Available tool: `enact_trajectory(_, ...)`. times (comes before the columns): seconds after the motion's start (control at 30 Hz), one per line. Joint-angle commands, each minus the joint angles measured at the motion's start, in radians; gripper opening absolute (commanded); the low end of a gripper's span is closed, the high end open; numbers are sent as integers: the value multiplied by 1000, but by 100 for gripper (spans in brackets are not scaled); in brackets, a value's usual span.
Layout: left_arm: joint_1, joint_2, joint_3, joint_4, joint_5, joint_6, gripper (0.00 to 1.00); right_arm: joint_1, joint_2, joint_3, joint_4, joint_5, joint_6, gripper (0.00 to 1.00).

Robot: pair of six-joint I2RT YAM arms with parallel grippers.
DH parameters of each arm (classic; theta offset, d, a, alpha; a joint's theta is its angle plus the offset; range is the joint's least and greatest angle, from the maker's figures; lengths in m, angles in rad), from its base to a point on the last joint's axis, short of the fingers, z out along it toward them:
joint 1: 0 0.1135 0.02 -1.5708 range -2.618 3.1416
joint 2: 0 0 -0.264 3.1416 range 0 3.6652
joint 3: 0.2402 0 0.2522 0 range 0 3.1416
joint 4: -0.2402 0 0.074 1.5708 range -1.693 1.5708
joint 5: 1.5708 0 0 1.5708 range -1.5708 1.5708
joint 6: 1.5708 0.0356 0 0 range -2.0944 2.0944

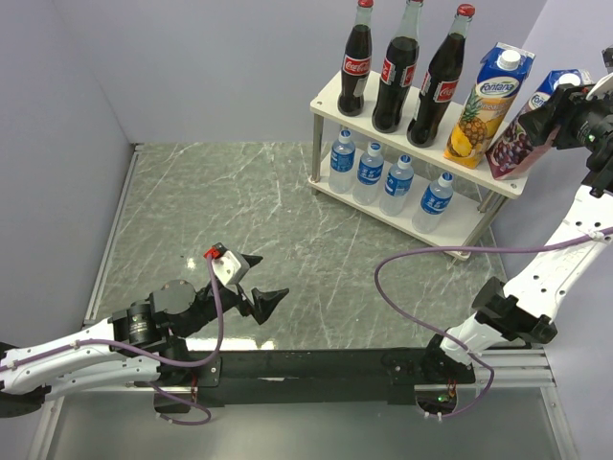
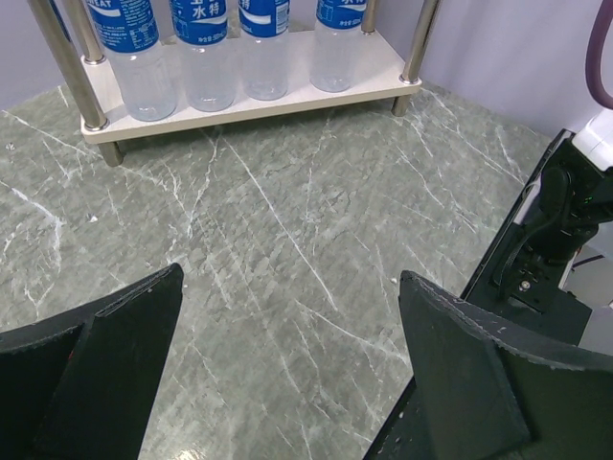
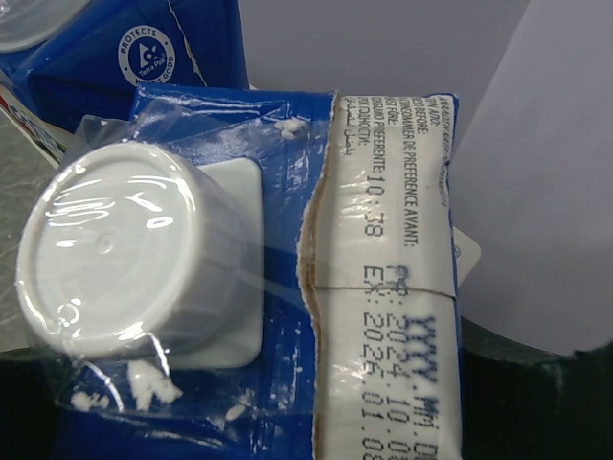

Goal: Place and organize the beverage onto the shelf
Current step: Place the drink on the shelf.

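Observation:
The shelf (image 1: 326, 99) stands at the back right. Its top board holds three cola bottles (image 1: 397, 72) and a pineapple juice carton (image 1: 484, 105). Four water bottles (image 1: 383, 177) stand in a row on the lower board; they also show in the left wrist view (image 2: 206, 48). My right gripper (image 1: 565, 110) is shut on the top of a grape juice carton (image 1: 525, 134), which tilts at the top board's right end beside the pineapple carton. I cannot tell whether its base touches the board. Its white cap (image 3: 124, 249) shows at the left of the right wrist view. My left gripper (image 1: 271, 276) is open and empty, well above the table's front left.
The marble table top (image 1: 239, 211) is walled on the left, back and right. A purple cable (image 1: 421, 254) loops from the right arm over the table in front of the shelf. The right wall is close behind the held carton. A black rail (image 1: 316, 364) runs along the near edge.

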Motion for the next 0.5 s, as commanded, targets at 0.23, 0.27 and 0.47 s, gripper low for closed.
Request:
enact_trajectory(0.23,-4,-4,31,18,4,0,100,30,-13,34,191,-13,-21,56)
enact_trajectory(0.27,-4,-4,31,18,4,2,100,33,-14,32,190,-11,-25,57)
enact_trajectory(0.47,-4,-7,31,18,2,0,99,44,-5,26,188,7,-28,66)
